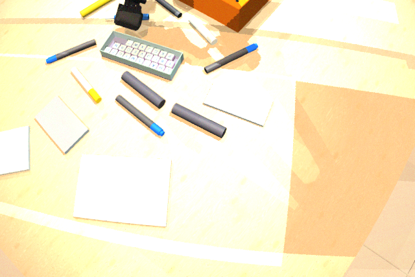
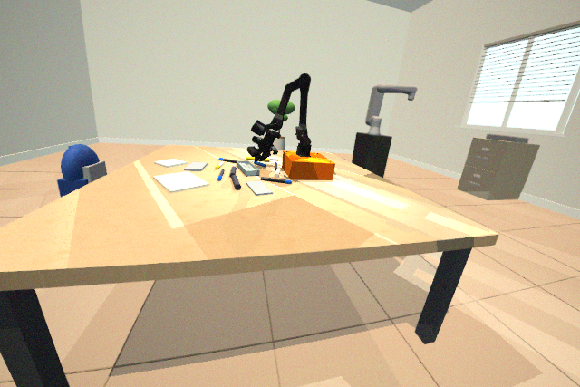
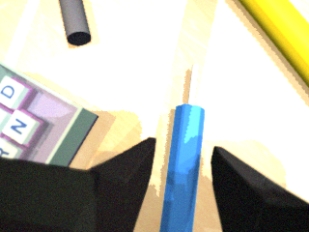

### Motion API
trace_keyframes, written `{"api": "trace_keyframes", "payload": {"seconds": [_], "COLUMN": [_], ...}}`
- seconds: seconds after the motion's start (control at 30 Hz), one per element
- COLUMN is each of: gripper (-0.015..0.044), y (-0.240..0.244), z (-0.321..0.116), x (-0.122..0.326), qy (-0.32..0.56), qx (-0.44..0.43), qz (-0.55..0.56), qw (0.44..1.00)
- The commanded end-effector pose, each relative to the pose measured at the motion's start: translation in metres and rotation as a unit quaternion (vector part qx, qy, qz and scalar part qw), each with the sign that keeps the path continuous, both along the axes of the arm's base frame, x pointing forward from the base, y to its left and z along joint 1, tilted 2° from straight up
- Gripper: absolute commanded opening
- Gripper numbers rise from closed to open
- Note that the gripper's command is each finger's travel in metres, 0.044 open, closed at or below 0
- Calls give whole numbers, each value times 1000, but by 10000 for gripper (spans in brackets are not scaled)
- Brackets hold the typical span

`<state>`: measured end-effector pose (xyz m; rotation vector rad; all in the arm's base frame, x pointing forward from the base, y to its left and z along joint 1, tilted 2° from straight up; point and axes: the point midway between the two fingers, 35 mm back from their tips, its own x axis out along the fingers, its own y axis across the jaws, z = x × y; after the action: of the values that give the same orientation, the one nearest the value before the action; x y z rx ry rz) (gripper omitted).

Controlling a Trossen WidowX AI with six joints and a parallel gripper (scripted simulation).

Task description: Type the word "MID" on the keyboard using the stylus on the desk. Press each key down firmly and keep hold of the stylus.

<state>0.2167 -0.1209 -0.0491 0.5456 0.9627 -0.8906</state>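
So the keyboard [image 1: 141, 55] [image 2: 246, 168] [image 3: 72, 140] is parked in the upper left of the top view, and nothing on it is being pressed. The claw [image 1: 129, 21] [image 2: 257, 158] [image 3: 183, 149] is seen just above it in that frame, opened only partway, with nothing gripped: in the wrist view a gap shows on both sides of the blue stylus [image 1: 145, 17] [image 2: 260, 164] [image 3: 184, 164]. That stylus is seen between the fingertips, running up from the bottom centre, its thin pale tip [image 3: 194, 79] pointed toward the top. As a guess, it's light and stiff, with a smooth barrel that could be rolled or twisted if pinched off-centre. It's best taken by the thick blue barrel, squarely across the flats, well back from the tip, which looks easily bent. A firm squeeze is probably needed so it isn't pushed back when M, I and D are pressed.
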Motion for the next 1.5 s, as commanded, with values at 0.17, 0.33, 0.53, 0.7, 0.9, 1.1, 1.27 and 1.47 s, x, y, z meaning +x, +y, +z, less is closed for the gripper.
{"api": "trace_keyframes", "payload": {"seconds": [0.17, 0.33, 0.53, 0.7, 0.9, 1.1, 1.27, 1.47], "gripper": [150, 150, 150, 150, 19, 0, 0, 0], "y": [1, 1, 1, 1, 1, 1, 0, -1], "z": [-7, -10, -11, -11, -9, -9, -8, 6], "x": [-2, -2, -2, -2, -1, -1, -1, 1], "qy": [5, 5, 5, 5, 2, 2, 2, 2], "qx": [1, 1, 1, 1, 1, 1, 1, 1], "qz": [-2, -2, -2, -2, 0, 0, 0, 0], "qw": [1000, 1000, 1000, 1000, 1000, 1000, 1000, 1000]}}
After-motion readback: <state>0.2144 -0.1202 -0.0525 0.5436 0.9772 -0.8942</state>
